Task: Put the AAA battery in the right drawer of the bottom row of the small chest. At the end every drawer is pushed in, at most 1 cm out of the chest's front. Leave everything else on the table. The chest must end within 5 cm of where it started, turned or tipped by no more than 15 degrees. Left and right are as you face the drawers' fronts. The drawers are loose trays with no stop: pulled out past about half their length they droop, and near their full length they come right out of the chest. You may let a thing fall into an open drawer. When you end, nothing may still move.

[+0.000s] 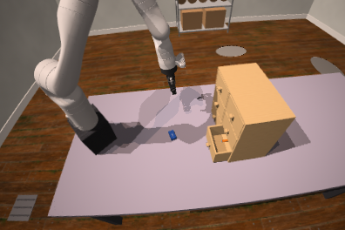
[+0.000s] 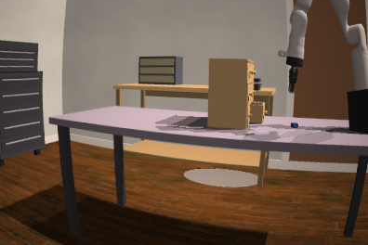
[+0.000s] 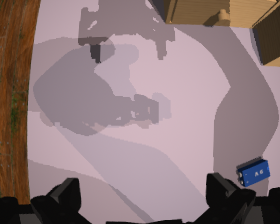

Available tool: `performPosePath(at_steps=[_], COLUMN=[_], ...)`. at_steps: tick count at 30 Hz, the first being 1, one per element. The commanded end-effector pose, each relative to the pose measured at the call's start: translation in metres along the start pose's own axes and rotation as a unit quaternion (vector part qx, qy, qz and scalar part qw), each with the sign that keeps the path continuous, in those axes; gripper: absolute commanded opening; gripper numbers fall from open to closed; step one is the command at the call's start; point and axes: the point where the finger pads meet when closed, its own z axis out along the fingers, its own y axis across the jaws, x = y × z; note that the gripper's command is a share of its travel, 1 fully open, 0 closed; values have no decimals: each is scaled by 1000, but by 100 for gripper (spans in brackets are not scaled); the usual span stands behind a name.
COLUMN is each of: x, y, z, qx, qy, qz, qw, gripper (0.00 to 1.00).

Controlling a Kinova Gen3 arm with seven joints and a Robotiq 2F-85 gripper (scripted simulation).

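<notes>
Above the upper middle of the pale table (image 1: pixel 144 179) in the top view, the gripper (image 1: pixel 173 89) hangs pointing straight down, its fingers spread fully apart and holding nothing. From the dark base block (image 1: pixel 98 133) at the left of the frame, the white arm (image 1: pixel 71 40) rises steeply out of the top edge, then folds back down through a bent elbow to the wrist, which ends in a short black section. In the exterior view the gripper (image 2: pixel 292 84) hovers well clear of the table surface, at the right of the frame.

Right of centre stands the small wooden chest (image 1: pixel 257 105), its bottom drawer (image 1: pixel 218 145) nearest the lower edge of the top view pulled out, with something orange (image 1: pixel 225 139) lying inside; whether this is the battery cannot be told. A small blue object (image 1: pixel 172 134) lies on the table between the base block and the chest, and also shows at the lower right of the wrist view (image 3: pixel 253 172), beside one dark fingertip (image 3: pixel 221 191).
</notes>
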Motion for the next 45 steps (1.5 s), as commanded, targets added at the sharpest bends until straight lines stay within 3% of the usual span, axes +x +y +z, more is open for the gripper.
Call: performPosePath(at_steps=[1,25,45], x=[2,2,2], y=[0,0,0], z=[-1,-3,-4], qx=[1,1,1], qy=[-3,-42,-53], qz=[1,1,1], qw=[1000,999,999], gripper=[100,100,100])
